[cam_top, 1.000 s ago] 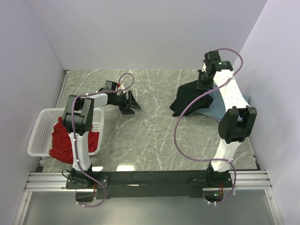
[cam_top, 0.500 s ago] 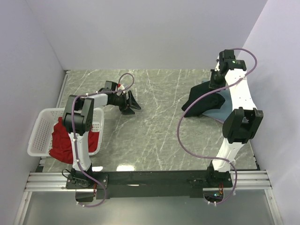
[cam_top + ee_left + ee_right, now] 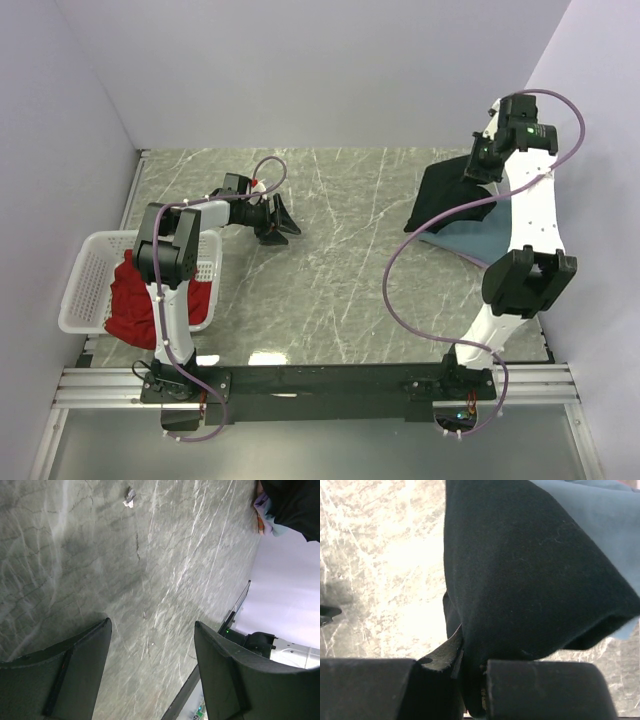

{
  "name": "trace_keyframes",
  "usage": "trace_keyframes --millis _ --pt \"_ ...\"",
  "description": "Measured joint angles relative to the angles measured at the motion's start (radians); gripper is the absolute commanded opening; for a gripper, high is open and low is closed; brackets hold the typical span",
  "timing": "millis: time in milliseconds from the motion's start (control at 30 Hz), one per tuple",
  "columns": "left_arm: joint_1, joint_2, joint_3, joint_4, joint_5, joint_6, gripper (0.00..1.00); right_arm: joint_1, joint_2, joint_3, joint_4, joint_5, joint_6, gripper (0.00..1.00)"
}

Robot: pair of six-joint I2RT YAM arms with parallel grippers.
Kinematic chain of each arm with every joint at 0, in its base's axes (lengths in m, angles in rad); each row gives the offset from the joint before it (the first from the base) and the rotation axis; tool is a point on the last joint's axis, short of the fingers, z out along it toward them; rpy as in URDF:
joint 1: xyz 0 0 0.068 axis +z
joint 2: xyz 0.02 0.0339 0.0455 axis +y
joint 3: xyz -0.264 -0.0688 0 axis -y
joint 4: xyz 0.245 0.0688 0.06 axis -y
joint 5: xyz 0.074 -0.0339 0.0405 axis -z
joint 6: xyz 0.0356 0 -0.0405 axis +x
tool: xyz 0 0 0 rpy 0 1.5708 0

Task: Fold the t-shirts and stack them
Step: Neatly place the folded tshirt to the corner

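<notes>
- Pinching just a small fold of the black shirt [image 3: 530,580], your right tool [image 3: 470,680] is clamped on cloth at the far right of the worktop [image 3: 340,260]. So thin a bite could slip out if you pull hard or fast.
- The black shirt hangs from that tool and drapes over the blue shirt [image 3: 485,235]. Dragging it sideways could catch the blue one and rumple it or shove it toward the worktop's right edge.
- Your left tool [image 3: 275,222] hovers over the mid-left worktop, fingers apart and holding nothing. With a single grip point, the black shirt may bunch instead of spreading flat.
- The red shirt [image 3: 135,295] sits in the basket [image 3: 85,270] at the left, spilling over its near rim. A careless reach there could snag the basket along with it.
</notes>
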Motion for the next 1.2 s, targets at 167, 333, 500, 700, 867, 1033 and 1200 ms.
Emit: trace_keyframes --millis 167,333,500,700,867,1033,1200 --pt "0.000 0.000 0.000 -0.002 0.002 0.003 0.73 -0.031 -0.005 -0.043 0.006 -0.003 -0.005 0.00" --pt "0.000 0.000 0.000 -0.006 0.006 0.019 0.73 -0.072 -0.005 -0.068 0.009 0.003 -0.008 0.00" --pt "0.000 0.000 0.000 -0.012 0.008 0.026 0.73 -0.108 0.000 -0.068 0.010 0.037 -0.013 0.00" --pt "0.000 0.000 0.000 -0.019 0.009 0.031 0.74 -0.116 0.040 -0.067 0.011 0.106 -0.023 0.00" --pt "0.000 0.000 0.005 -0.034 0.010 0.048 0.74 -0.116 0.080 -0.069 0.012 0.186 -0.027 0.00" --pt "0.000 0.000 0.014 -0.058 0.005 0.053 0.74 -0.118 0.082 -0.069 0.013 0.273 -0.026 0.00" --pt "0.000 -0.008 0.024 -0.084 -0.024 0.053 0.74 -0.121 0.106 -0.069 0.014 0.361 -0.023 0.00"
